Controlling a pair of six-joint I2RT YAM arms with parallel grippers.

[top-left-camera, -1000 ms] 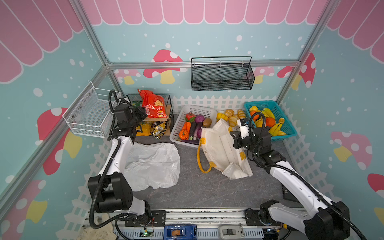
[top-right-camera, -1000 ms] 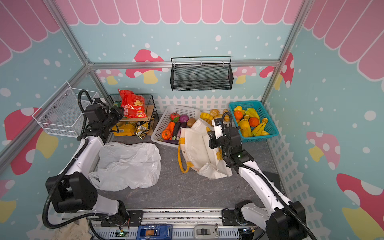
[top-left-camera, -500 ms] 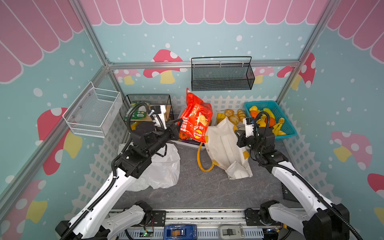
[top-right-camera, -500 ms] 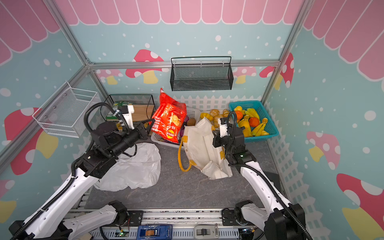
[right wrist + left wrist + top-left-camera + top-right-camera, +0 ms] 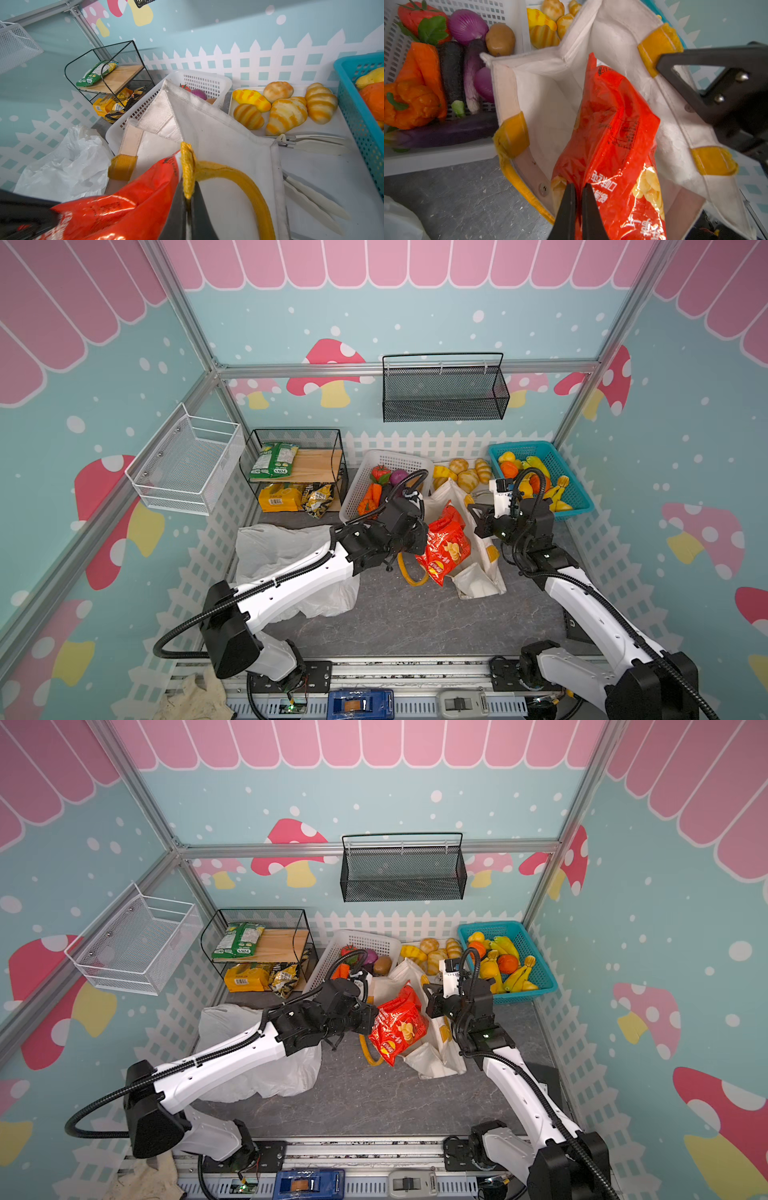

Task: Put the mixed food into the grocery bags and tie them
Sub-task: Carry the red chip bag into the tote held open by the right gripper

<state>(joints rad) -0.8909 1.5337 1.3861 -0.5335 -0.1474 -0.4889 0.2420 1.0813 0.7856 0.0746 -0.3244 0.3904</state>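
Worktop [image 5: 415,622] at the lower centre is bare; both arms reach up-frame from the bottom edge. The plastic bag [image 5: 282,543], left of centre, is slumped and nothing shows in it. The left forearm passes over it, contact unclear. Risk: pulling the arm back could drag or crumple the bag.

Mid-frame, the left hand [image 5: 578,187] is pinched tight on an edge of the crisp packet [image 5: 612,135], wrist stretched out low and nearly level toward the tote [image 5: 550,108]. The far end of the packet is inside the tote mouth; the gripped end hangs out over the near rim. Risks:
- Letting go now, the packet probably tips back out onto the worktop because most of it sits above the rim.
- Pushing harder could fold the soft tote wall or shove the tote away.
- The glossy film could slip from such a thin pinch.

The right hand [image 5: 188,195], right of centre, is clamped on the tote's yellow handle [image 5: 239,176], forearm angled up from the lower right and holding the mouth open. If that handle slips out, the mouth likely sags shut on the packet. The two hands are close, so a bump is possible.

Upper part: a snack packet [image 5: 318,499] waits on the lower level of the wire shelf [image 5: 299,464], and toy fruit [image 5: 509,468] in the blue basket [image 5: 577,497] is not packed yet.
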